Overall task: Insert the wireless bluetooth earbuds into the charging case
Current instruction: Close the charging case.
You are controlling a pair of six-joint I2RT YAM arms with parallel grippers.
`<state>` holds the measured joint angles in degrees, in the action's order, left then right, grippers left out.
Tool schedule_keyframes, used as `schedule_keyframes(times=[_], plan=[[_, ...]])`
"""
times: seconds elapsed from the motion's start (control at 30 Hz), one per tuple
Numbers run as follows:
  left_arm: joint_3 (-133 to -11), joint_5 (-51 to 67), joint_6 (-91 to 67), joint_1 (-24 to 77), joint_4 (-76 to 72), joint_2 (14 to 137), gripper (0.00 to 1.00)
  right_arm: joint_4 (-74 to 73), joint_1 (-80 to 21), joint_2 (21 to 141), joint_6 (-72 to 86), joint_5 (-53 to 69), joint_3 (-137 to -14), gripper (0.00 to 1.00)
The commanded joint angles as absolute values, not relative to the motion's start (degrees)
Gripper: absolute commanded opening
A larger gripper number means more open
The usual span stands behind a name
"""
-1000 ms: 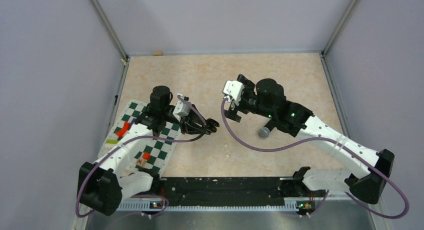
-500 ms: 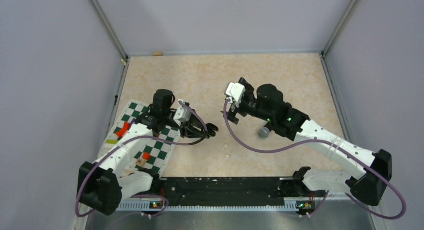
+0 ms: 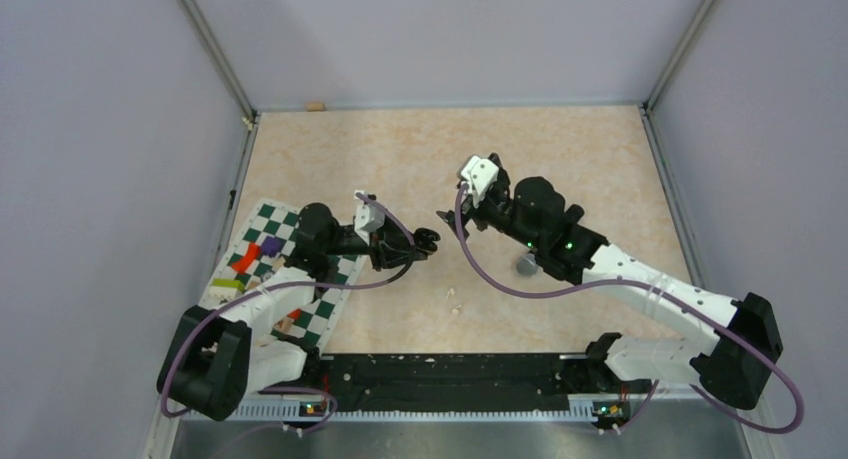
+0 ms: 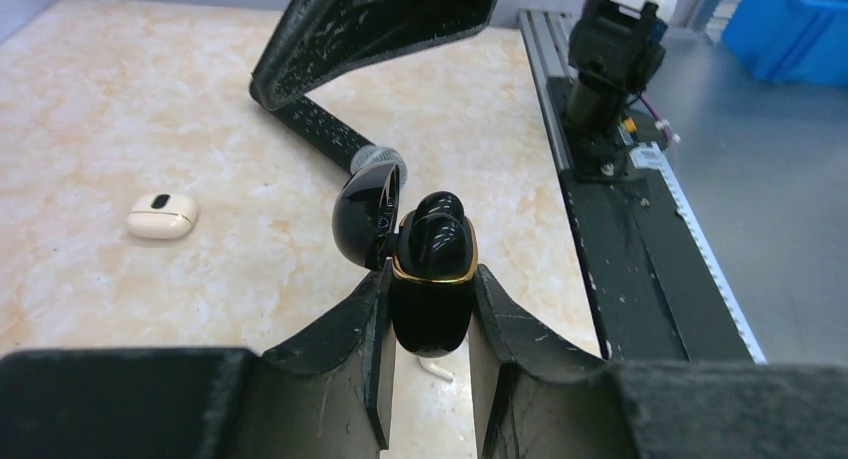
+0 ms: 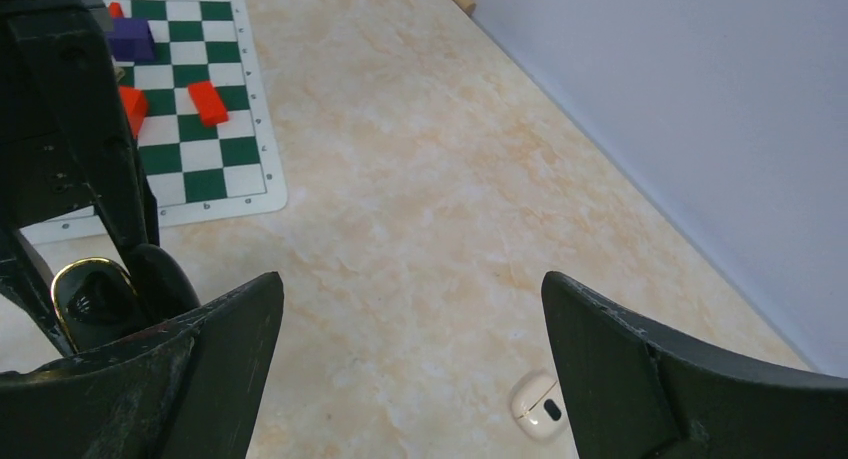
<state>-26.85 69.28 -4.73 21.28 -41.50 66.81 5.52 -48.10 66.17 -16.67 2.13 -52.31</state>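
The left gripper (image 3: pixel 425 246) clamps the open black case (image 4: pixel 432 289), earbuds (image 4: pixel 440 224) showing inside, while the right gripper (image 5: pixel 410 284) gapes wide just beside the case.

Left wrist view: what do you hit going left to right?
Small white case → black charging case, lid open, held in the left gripper → black mounting rail → blue bin.

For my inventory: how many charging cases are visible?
2. The open black case sits in the left hand; the white case lies on the table. More may be hidden.
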Motion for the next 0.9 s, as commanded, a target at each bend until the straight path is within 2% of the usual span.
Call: schedule_keyframes(times=[0.0,0.17,0.57,0.87], plan=[[-24.44,64.77,-15.19,21.04,-61.59,68.47,0.00,12.16,-47.46,65.72,-15.48,-4.13,-51.64,0.99],[-23.76,66.22,-15.57,21.44,-63.01,69.17,0.00,13.36,-46.51,65.71,-16.71,-3.42,-50.18,0.99],[-24.50,71.15,-12.97,22.58,-59.68,69.07,0.00,7.66,-46.15,67.29,-19.17,10.26,-50.06,0.99],[-25.04,71.37,-12.22,22.67,-58.19,69.30,0.00,6.18,-46.15,66.85,-20.29,13.30,-49.87,0.99]])
